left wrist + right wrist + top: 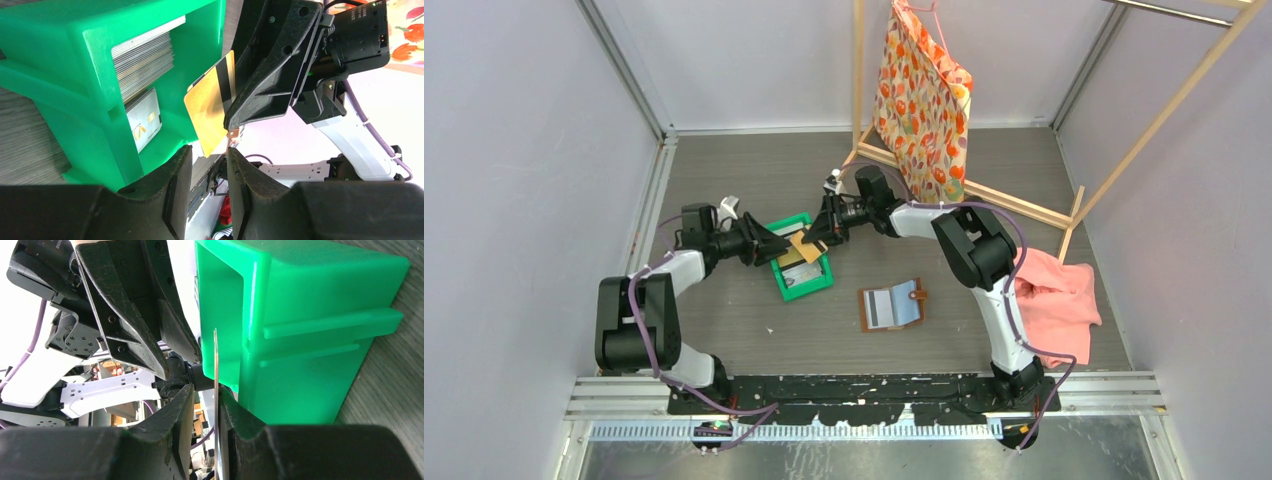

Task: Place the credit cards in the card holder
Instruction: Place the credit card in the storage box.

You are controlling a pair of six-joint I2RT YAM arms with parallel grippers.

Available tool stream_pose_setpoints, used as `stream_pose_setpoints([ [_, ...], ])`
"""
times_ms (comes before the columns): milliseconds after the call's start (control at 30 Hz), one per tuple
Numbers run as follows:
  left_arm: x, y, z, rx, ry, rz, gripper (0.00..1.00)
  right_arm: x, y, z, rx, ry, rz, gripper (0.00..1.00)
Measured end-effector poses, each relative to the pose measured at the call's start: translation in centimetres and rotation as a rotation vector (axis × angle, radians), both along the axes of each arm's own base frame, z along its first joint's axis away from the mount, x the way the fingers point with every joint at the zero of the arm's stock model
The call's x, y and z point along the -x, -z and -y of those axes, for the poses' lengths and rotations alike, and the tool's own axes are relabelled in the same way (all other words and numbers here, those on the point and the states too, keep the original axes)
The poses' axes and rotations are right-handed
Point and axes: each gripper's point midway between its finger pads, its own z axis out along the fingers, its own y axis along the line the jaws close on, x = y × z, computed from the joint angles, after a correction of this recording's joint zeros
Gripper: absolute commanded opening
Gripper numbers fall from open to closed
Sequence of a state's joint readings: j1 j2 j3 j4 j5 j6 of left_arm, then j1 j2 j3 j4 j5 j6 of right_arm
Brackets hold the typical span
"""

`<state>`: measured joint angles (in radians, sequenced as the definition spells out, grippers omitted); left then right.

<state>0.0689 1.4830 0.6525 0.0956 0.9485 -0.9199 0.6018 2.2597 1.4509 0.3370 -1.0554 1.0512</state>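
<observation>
The right jaws [206, 390] stand a little apart with the gold card [207, 107] edge-on between them. The card lies flat against one finger [235, 425], and a slit of light shows on its other side, so whether they pinch it I cannot tell. The left jaws [209, 150] face them from the opposite side, open, with the card's lower corner just above the gap and touching neither finger. The card hangs tilted in the air, its dark stripe toward the right arm, just beside the rim of the green bin [75, 45]. Inside the bin a stack of cards [142, 57] stands on edge in one compartment, and a white card [145, 120] lies below it. From above, both arms meet over the bin on the grey tabletop [754, 190]. The card holder [892, 306] lies open and flat, well apart from the bin and nearer the arm bases, showing its blue lining and slots. Farther out, a pink cloth [1059, 300] lies at the right edge and a patterned bag [922, 100] hangs from a wooden rack [1024, 205].
</observation>
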Motion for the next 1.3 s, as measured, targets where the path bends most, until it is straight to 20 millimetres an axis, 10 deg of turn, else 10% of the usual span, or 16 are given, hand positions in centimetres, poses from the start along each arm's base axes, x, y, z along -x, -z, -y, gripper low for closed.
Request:
stream_pose_setpoints([
  [1300, 0.59, 0.09, -0.70, -0.076, -0.003, -0.005, 0.35, 0.25, 0.52, 0.38, 0.173, -0.021, 0.099, 0.27],
])
